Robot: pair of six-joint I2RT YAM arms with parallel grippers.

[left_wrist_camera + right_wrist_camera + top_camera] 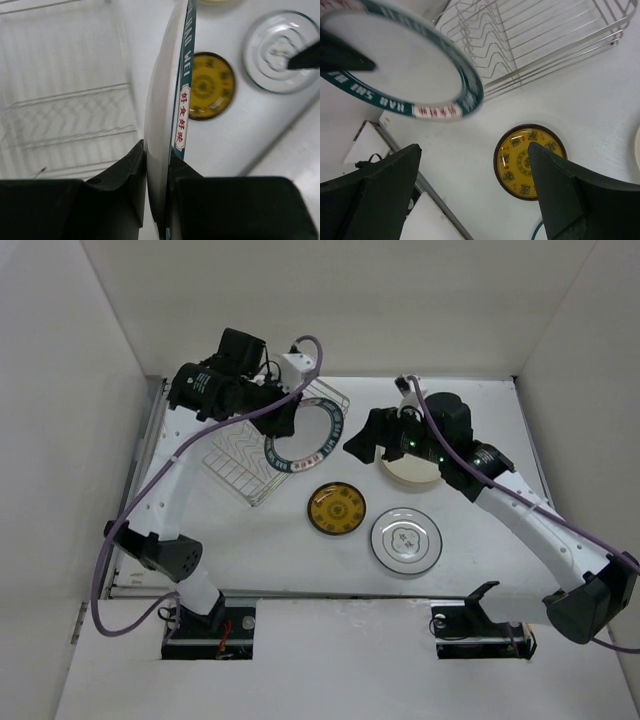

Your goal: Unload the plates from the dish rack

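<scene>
Pinching the teal-rimmed plate (305, 437) by its rim in the left jaws, pressed onto both faces, edge-up at the right end of the dish rack (240, 465) and seemingly lifted off the wires. With the right jaws spread wide, gripping nothing, above the cream plate (415, 475). To do this step well: carry sideways, clear of the rack, before handing over. Aim for the open right jaws, to hand the plate over. Hold the plate in the air until the right jaws close on it, then let go. Bring the plate toward the right arm.
</scene>
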